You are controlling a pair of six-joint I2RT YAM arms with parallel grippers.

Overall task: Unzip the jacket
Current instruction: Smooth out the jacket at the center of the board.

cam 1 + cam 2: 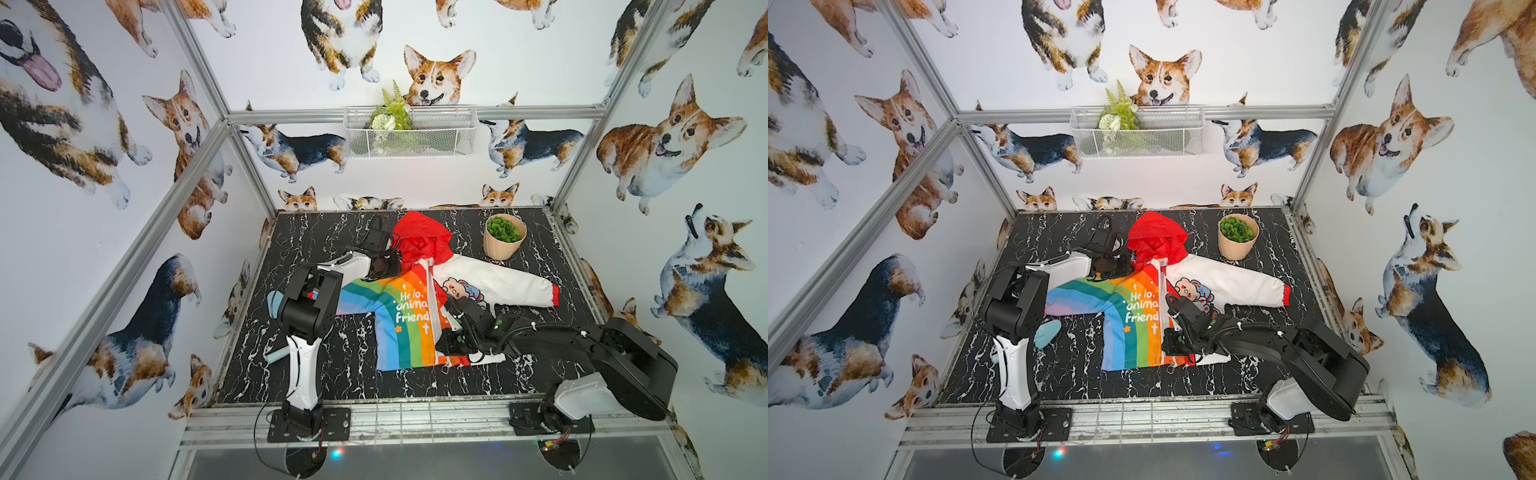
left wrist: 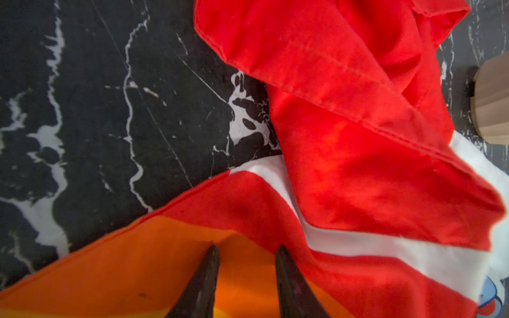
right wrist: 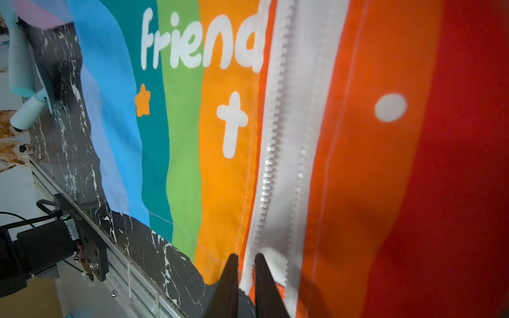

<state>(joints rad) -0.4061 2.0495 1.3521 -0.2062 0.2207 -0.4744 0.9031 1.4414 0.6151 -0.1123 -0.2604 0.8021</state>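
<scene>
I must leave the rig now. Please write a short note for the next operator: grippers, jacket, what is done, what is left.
Left gripper: pressing the jacket's orange shoulder by the red hood, jaws apart; a grip is unclear.
Right gripper: jaws narrowly apart around the white zip near the hem.
Jacket: flat on the black marble table.
Done: zip looks parted along the length seen by the right wrist.
Left: finish at the hem, which is hidden.

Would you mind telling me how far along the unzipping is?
Done: in the right wrist view the zip's two tooth rows lie apart above the hem, so the jacket looks largely unzipped. In hand: the left gripper presses the shoulder fabric, jaws apart; the right gripper's close-set tips straddle the zip's end at the hem. Left: apparently only freeing that last bit.
</scene>
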